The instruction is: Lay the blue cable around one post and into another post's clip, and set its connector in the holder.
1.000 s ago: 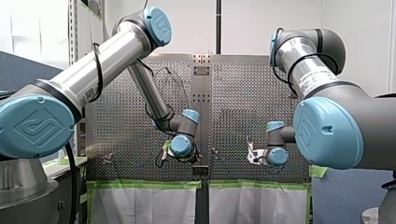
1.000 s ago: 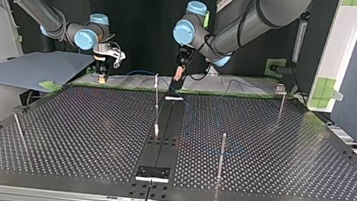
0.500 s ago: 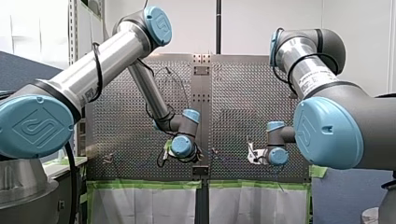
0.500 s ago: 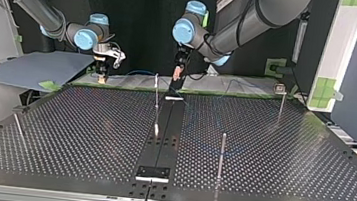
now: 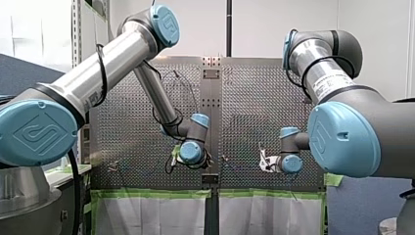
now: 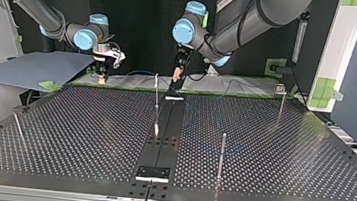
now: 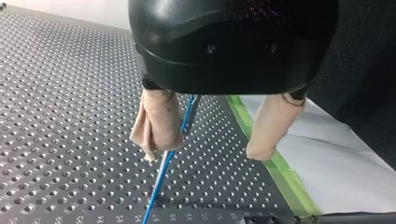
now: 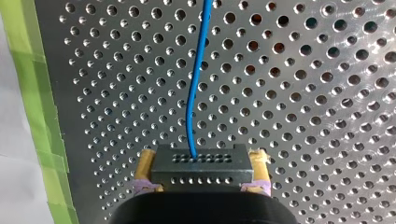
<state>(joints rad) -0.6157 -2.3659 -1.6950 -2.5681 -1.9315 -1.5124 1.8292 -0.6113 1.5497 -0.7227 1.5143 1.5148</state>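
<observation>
My right gripper (image 8: pixel 201 163) is shut on the dark connector block (image 8: pixel 198 169), yellow pads on both its sides. The blue cable (image 8: pixel 192 102) leaves the block and runs ahead over the perforated plate. In the top view this gripper (image 6: pixel 102 71) hangs at the back left edge. My left gripper (image 7: pixel 204 153) stands open above the plate, its beige fingers (image 7: pixel 156 126) wide apart. The blue cable (image 7: pixel 161 179) passes just inside one finger, untouched by the other. In the top view my left gripper (image 6: pixel 177 75) hovers behind the middle post (image 6: pixel 156 98).
More thin posts stand on the plate: one near the front (image 6: pixel 221 155), one at the back right (image 6: pixel 281 102), a leaning one at the left (image 6: pixel 18 126). A black holder plate (image 6: pixel 153 172) sits at the front middle. Green tape (image 7: pixel 280 172) lines the plate's edge.
My left arm's wrist has shifted very slightly, its gripper still open by the cable. My right arm has stayed put with the connector.
</observation>
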